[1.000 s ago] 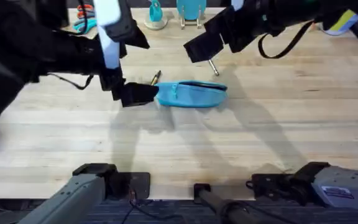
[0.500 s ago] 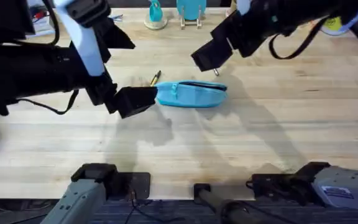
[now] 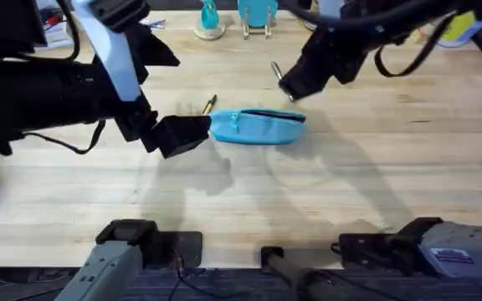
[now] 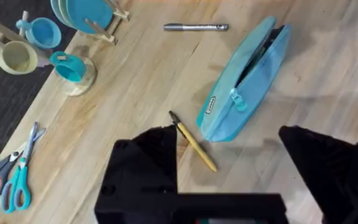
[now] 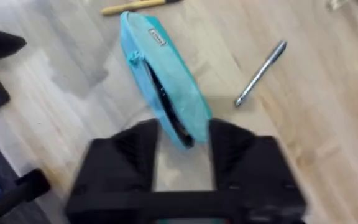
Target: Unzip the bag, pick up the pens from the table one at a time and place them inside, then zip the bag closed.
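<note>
My left gripper (image 4: 229, 168) hangs with its jaws spread wide and nothing between them, just off the tabbed end of the bag (image 3: 258, 128). My right gripper (image 5: 184, 146) is likewise empty but only half open and closing, its jaws standing either side of the bag's far end as seen from its wrist camera; whether they touch the fabric cannot be made out. In the overhead view the right gripper (image 3: 295, 81) sits beyond the bag, toward the rear of the tabletop (image 3: 350, 192).

The bag (image 4: 244, 84) lies flat on the tabletop near its middle, with a dark slit of open zip showing along its upper edge (image 5: 166, 99). The yellow pen (image 4: 192, 140) lies just beside the bag's tabbed end, between my left jaws in the left wrist view; overhead, its near part is covered by my left arm, leaving a short tip visible (image 3: 210, 103). The silver pen (image 4: 196, 27) lies apart from the bag on its rear side; overhead it is partly hidden under my right gripper.

At the tabletop's rear edge stand a rack of blue plates (image 4: 84, 14) and cups (image 4: 39, 32). Scissors (image 4: 11, 177) lie to the left, well apart from the bag.
</note>
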{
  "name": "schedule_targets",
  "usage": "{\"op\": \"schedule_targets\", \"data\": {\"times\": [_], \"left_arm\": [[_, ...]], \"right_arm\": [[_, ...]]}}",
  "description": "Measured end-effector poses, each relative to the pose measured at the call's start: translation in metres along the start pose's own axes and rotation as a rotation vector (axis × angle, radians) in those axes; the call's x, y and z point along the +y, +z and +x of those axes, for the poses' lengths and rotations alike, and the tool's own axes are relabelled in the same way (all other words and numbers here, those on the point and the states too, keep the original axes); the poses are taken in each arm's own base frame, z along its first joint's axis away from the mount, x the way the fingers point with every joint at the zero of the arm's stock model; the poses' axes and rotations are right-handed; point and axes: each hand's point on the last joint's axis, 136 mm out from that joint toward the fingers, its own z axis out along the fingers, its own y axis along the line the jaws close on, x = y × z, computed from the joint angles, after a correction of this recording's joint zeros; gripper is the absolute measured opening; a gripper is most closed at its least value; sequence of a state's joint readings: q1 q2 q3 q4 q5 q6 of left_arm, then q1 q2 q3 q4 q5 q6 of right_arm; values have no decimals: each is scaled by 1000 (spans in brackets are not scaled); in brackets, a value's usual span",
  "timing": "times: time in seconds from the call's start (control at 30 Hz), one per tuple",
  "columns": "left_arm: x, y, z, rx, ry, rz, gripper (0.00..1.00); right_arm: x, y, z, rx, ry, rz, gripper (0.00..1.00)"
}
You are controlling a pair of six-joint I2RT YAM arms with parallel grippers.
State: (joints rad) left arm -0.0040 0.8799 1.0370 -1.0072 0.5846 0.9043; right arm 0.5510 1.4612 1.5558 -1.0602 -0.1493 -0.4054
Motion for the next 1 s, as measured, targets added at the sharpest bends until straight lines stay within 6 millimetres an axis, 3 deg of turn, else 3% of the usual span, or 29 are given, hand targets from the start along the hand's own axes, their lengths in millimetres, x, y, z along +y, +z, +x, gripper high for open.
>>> {"op": "schedule_targets", "data": {"times": [0.1,0.13,0.33,0.7,1.0], "left_arm": [[0,0,0,2,0,-1,994],[0,0,0,2,0,-1,993],[0,0,0,1,0,-1,993],[0,0,0,1,0,-1,992],[0,0,0,2,0,-1,994]], "right_arm": [[-4,4,-7,-22,-57,10,116],[-5,5,-10,-30,-74,14,52],[-6,5,-11,-35,-139,18,29],[1,7,5,31,-162,-17,29],[1,41,21,146,-141,-78,29]]}}
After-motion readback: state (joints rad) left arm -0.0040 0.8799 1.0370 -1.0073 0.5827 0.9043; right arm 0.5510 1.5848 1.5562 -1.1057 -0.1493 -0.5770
